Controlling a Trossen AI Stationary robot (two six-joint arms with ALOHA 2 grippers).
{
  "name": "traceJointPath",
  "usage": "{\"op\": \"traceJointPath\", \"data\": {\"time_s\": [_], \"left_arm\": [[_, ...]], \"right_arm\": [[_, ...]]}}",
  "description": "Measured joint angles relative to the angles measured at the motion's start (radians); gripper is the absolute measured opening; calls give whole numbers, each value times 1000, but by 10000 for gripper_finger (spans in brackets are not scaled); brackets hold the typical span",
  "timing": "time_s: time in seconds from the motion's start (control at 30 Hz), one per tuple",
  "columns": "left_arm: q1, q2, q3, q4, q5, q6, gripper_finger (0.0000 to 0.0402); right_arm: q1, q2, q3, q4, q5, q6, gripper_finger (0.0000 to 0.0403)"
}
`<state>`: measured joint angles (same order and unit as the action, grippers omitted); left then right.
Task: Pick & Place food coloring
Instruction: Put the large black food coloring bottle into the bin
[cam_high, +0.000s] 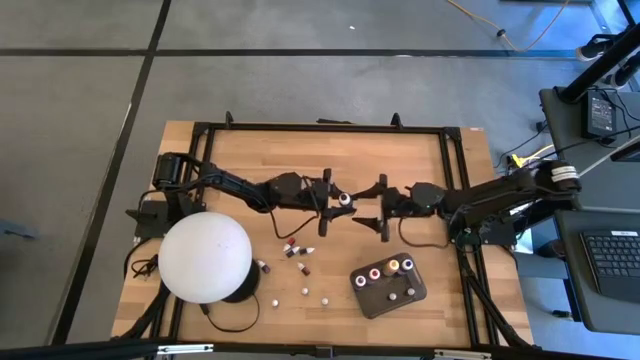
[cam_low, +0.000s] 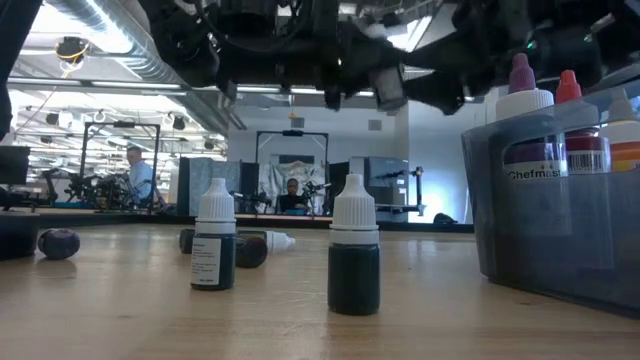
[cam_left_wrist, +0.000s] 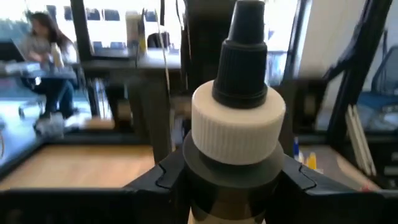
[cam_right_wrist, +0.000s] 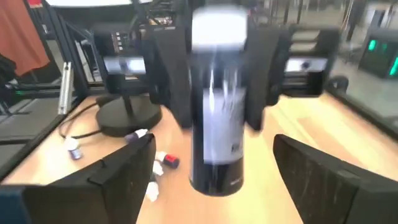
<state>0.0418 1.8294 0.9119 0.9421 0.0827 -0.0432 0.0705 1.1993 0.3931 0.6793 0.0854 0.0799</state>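
Left wrist view: my left gripper (cam_left_wrist: 233, 180) has its fingers (cam_left_wrist: 158, 177) clamped on a dark food coloring bottle (cam_left_wrist: 239, 118) just under its white ribbed cap; the black nozzle tip points straight up.
Right wrist view: my right gripper (cam_right_wrist: 214, 165) stands wide, fingers (cam_right_wrist: 124, 168) on either side of the same bottle and apart from it. I judge only the left arm holds the bottle.
High view, landmark: I place everything off the dark grey tray (cam_high: 365, 296), which holds several bottles with coloured tops.
Held bottle: up the table from the tray, between the two grippers, which face each other; it is off the wood.
Loose bottles: scattered beside the tray, toward the white dome (cam_high: 205, 258), some upright and some lying down.
Low view: two white-capped dark bottles (cam_low: 354, 245) stand just beside the tray wall (cam_low: 540, 220); others lie farther back, and people sit at benches in the room beyond.
Risk, grip: the bottle is held only at the neck, so it could swing or slip if I move fast.
Risk, right arm: its spread fingers are close by, so a careless retreat could clip the bottle.
Risk, placing: a low approach to the tray could topple the upright bottles beside it.
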Motion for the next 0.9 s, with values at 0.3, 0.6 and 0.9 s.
{"op": "traceJointPath", "data": {"time_s": [0.3, 0.6, 0.9], "left_arm": [[0, 0, 0, -174, 36, -41, 139], [-2, 0, 0, -194, 73, -49, 139], [-2, 0, 0, -244, 69, -29, 139]], "right_arm": [[4, -269, 0, -304, 2, -48, 332], [4, -170, 119, -454, 9, -84, 332], [2, 52, 488, -913, 0, -190, 332]]}}
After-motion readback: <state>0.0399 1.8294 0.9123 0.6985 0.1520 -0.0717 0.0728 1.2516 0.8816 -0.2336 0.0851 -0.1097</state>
